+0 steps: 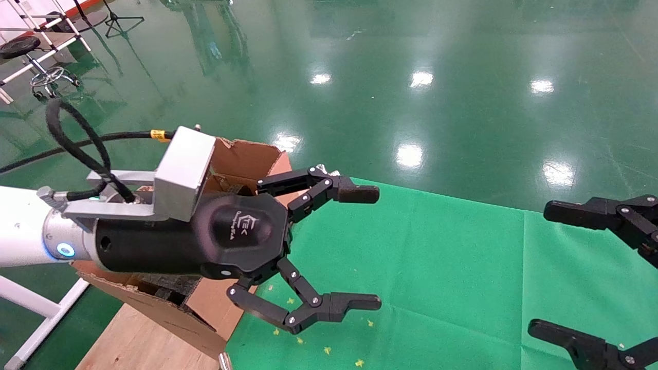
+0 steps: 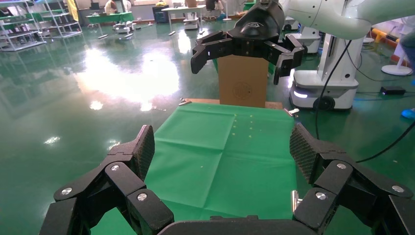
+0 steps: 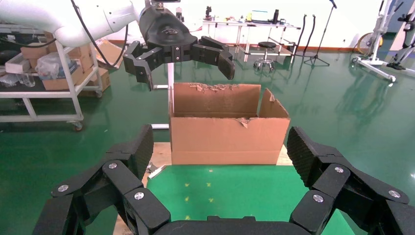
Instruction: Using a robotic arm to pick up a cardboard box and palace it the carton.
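left gripper sits closest to the head camera, on the white robotic arm, fingers spread wide and holding nothing. it hangs above the seam between the carton and the green cloth on the counter, a pose that fits either a release over the carton or a return for another pick; cannot tell which. right gripper is at the right edge of the head view, also spread and empty, well apart from the carton. cardboard box: visible in the left wrist view, at the far end of the green cloth. it stands outside the carton; the left arm and the ragged flaps block the interior. black material shows at the carton's near end; unidentified. right wrist view shows only the carton's outer wall.
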`<state>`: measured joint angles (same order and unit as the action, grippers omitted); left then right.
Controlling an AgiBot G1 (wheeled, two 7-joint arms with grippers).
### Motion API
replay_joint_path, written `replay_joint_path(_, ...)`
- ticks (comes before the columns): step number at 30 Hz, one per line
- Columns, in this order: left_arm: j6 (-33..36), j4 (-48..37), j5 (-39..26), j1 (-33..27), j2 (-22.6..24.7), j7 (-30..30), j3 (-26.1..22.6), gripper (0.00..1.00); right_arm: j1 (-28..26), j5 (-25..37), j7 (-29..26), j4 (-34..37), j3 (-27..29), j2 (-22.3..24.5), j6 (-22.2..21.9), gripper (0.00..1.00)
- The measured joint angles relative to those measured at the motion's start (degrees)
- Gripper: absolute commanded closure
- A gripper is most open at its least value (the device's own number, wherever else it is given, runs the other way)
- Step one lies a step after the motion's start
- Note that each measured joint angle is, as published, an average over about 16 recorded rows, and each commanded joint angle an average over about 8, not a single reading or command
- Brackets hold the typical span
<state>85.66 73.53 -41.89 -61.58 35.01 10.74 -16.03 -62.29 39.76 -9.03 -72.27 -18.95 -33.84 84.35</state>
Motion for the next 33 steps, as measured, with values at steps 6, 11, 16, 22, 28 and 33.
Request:
replay_joint_path(6,0.0,0.0,0.0,0.0,0.0,0.0,0.0,0.00,0.0,0.0,0.0,0.0,0.0,0.0,0.0,0.00)
replay_joint_path(11,0.0,0.0,0.0,0.0,0.0,0.0,0.0,0.00,0.0,0.0,0.0,0.0,0.0,0.0,0.0,0.00)
replay_joint_path(16,0.0,0.0,0.0,0.0,0.0,0.0,0.0,0.00,0.0,0.0,0.0,0.0,0.0,0.0,0.0,0.00)
replay_joint_path(22,0.0,0.0,0.0,0.0,0.0,0.0,0.0,0.00,0.0,0.0,0.0,0.0,0.0,0.0,0.0,0.00)
replay_joint_path(28,0.0,0.0,0.0,0.0,0.0,0.0,0.0,0.00,0.0,0.0,0.0,0.0,0.0,0.0,0.0,0.00)
replay_joint_path(33,0.0,0.0,0.0,0.0,0.0,0.0,0.0,0.00,0.0,0.0,0.0,0.0,0.0,0.0,0.0,0.00)
